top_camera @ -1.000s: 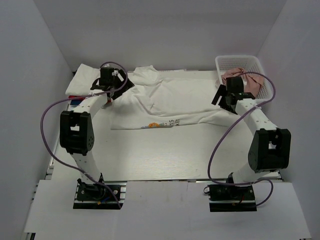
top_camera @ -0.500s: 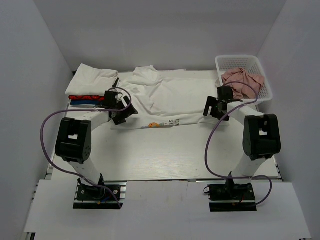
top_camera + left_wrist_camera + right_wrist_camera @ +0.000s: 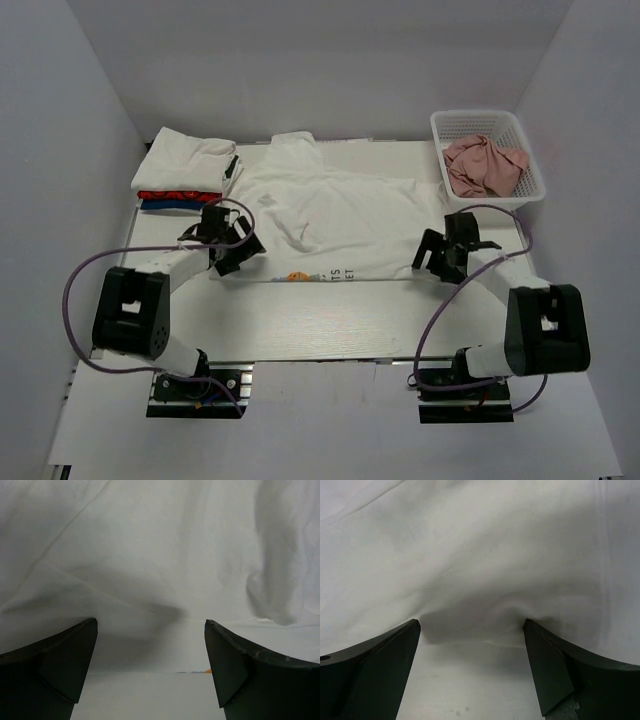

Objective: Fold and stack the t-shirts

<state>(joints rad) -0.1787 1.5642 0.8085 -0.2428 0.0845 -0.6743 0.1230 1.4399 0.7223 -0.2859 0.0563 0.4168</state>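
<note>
Far left, the stack of folded t-shirts [image 3: 185,165] (white over red and blue) is done. The printed white t-shirt [image 3: 335,215] lies unfolded on the tabletop [image 3: 330,320]. The left end effector [image 3: 228,250] and right end effector [image 3: 436,256] gape wide at its near corners. A pink garment [image 3: 485,165] waits in the basket [image 3: 480,117].

a large white t-shirt [image 3: 335,215] lies spread out across the middle of the desk [image 3: 330,320], its straight hem toward the near side. a multicoloured print [image 3: 300,277] and dark lettering [image 3: 338,272] sit just above that hem. the cloth is softly wrinkled, with a short crease near its centre, and a bunched part juts toward the far edge. well to the left, at the far corner, sits a stack: a folded white t-shirt [image 3: 185,160] on top, a red one [image 3: 168,195] beneath it and a blue one [image 3: 165,205] at the bottom.
</note>
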